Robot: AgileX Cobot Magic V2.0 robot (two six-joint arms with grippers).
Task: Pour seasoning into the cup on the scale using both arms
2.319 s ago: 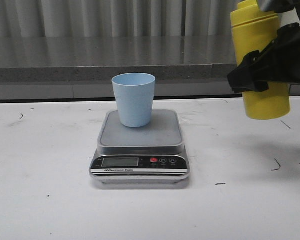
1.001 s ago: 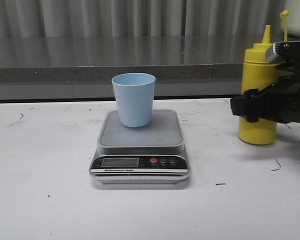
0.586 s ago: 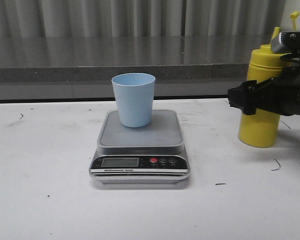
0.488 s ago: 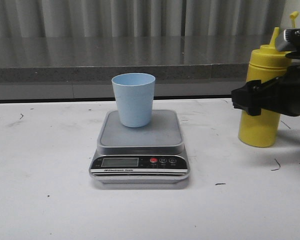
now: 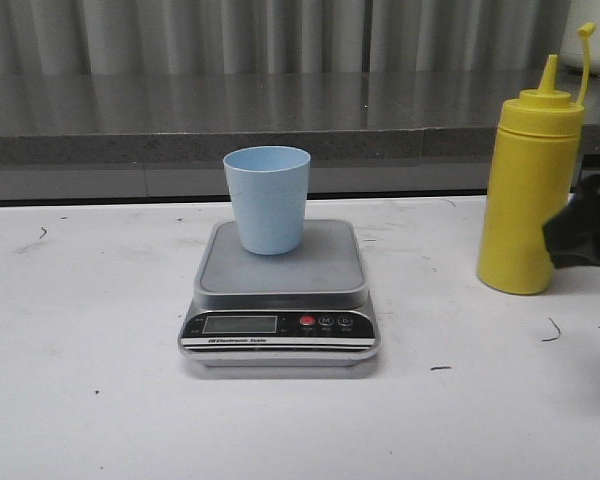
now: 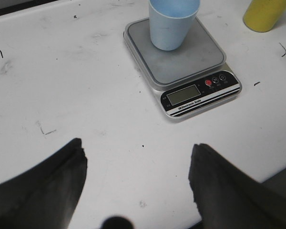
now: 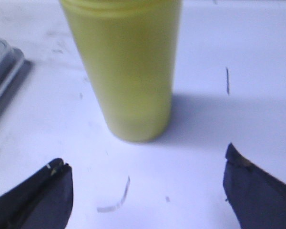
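The pale blue cup (image 5: 268, 198) stands upright on the grey platform of the scale (image 5: 280, 300); both also show in the left wrist view, the cup (image 6: 172, 24) on the scale (image 6: 181, 67). The yellow seasoning bottle (image 5: 528, 185) stands upright on the white table to the right of the scale, its cap hanging open on its tether. My right gripper (image 7: 145, 183) is open and empty, drawn back from the bottle (image 7: 126, 67); in the front view only part of it (image 5: 585, 232) shows at the right edge. My left gripper (image 6: 138, 164) is open and empty over the table, short of the scale.
A white table (image 5: 80, 400) with small dark scuff marks. A grey ledge (image 5: 180, 145) and a curtain run along the back. The table's near edge shows in the left wrist view (image 6: 276, 174).
The right gripper lowered the bottle onto the table, let go of it and drew back to the right. The cup and scale have not moved.
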